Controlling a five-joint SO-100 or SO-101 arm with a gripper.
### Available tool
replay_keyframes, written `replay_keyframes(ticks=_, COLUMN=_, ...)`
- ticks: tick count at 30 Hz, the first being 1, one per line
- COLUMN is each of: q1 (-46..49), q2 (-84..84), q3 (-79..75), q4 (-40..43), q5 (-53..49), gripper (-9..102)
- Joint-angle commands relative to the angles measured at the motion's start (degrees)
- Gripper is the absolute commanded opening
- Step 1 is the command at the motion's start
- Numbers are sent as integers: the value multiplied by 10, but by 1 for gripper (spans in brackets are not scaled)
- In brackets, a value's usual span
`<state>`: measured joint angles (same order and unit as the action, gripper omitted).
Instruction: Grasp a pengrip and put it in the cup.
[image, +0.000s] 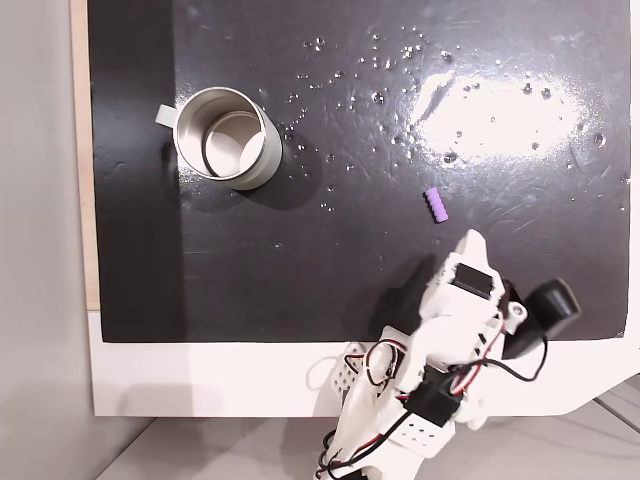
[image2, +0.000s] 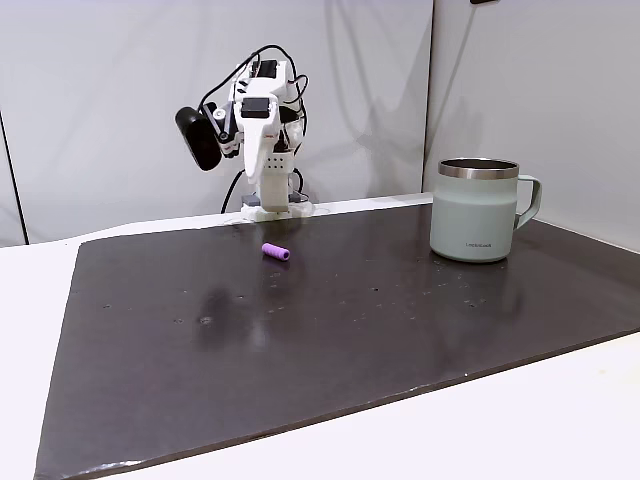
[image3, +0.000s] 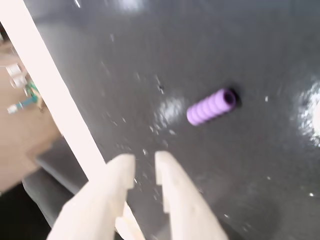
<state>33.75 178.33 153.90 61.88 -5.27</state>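
Small light-purple ribbed rubber pengrip (image3: 211, 106) lies on its side on the glossy black mat (image: 330, 260), loose, well apart from the pale grey-beige metal cup (image: 227, 137), which stands upright with its mouth open for the drop. White two-finger gripper (image3: 145, 162) hangs above the mat short of the pengrip, jaws only narrowly parted, empty. Likely the approach stage; jaws probably need widening before closing across the grip.
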Motion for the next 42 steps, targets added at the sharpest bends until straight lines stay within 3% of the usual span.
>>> replay_keyframes(ticks=1, q1=43, q2=-92, q3=-98, q4=2, q5=-3, gripper=0)
replay_keyframes(ticks=5, q1=54, q2=-248, q3=-205, q4=11, q5=25, gripper=0)
replay_keyframes(ticks=18, q1=-2, q2=-541, q3=-410, q4=123, q5=163, gripper=21)
replay_keyframes(ticks=30, q1=-172, q2=-659, q3=-419, q4=147, q5=302, gripper=36)
replay_keyframes(ticks=42, q1=-168, q2=-806, q3=-422, q4=107, q5=333, gripper=38)
